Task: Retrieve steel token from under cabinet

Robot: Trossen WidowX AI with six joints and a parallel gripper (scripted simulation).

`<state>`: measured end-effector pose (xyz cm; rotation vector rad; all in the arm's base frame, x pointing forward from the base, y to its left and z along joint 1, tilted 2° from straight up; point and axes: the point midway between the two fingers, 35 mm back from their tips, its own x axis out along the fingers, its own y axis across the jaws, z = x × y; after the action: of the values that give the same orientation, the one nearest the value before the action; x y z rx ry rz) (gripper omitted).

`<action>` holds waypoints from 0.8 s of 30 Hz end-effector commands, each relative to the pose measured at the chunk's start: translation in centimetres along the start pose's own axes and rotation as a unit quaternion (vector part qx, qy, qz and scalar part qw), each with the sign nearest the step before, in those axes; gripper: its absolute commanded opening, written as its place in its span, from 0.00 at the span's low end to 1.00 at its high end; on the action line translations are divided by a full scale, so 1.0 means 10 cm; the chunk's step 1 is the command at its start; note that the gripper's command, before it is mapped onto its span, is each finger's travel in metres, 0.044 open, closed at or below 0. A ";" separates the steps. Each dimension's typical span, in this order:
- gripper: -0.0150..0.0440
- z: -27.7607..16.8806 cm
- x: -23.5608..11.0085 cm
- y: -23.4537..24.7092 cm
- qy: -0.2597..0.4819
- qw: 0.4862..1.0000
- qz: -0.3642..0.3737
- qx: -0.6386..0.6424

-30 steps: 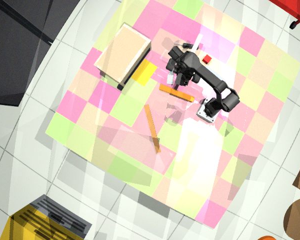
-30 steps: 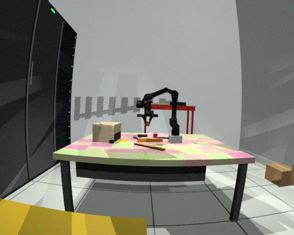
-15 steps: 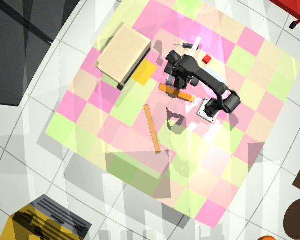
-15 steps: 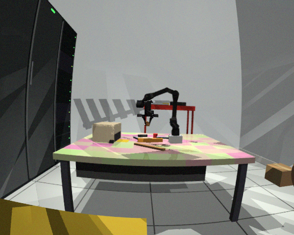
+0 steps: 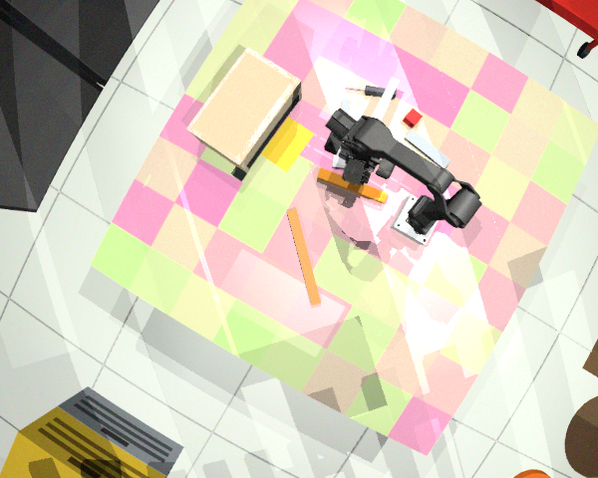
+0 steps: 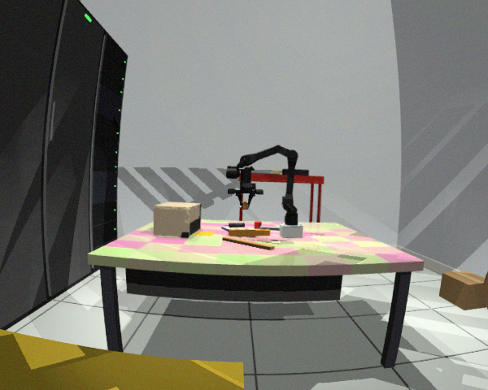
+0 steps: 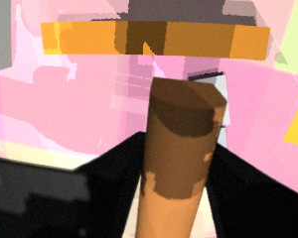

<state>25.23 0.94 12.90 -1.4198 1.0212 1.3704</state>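
Observation:
My gripper [image 5: 352, 172] [image 6: 245, 200] [image 7: 174, 143] is shut on a brown wooden rod [image 7: 185, 114] [image 6: 244, 205] and holds it well above the table, end pointing down. It hovers over a short orange bar [image 5: 372, 191] [image 7: 89, 38] [image 6: 248, 231] that lies flat. The beige cabinet [image 5: 242, 103] [image 6: 175, 218] stands to the left. The yellow marked area [image 5: 289, 143] [image 6: 205, 233] lies in front of it. I do not see the steel token in any view.
A long orange ruler [image 5: 303, 257] [image 6: 248, 242] lies in mid-table. A red cube [image 5: 412, 118] [image 6: 258, 224], a screwdriver [image 5: 374, 91], a white strip [image 5: 389, 94] and a grey plate [image 5: 428, 148] lie behind the arm. The arm's base [image 5: 415, 222] stands at the right.

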 end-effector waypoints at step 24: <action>0.25 0.23 -0.01 -0.01 0.002 1.000 -0.002 -0.015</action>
<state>24.65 3.21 12.95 -1.4254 1.0142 1.3734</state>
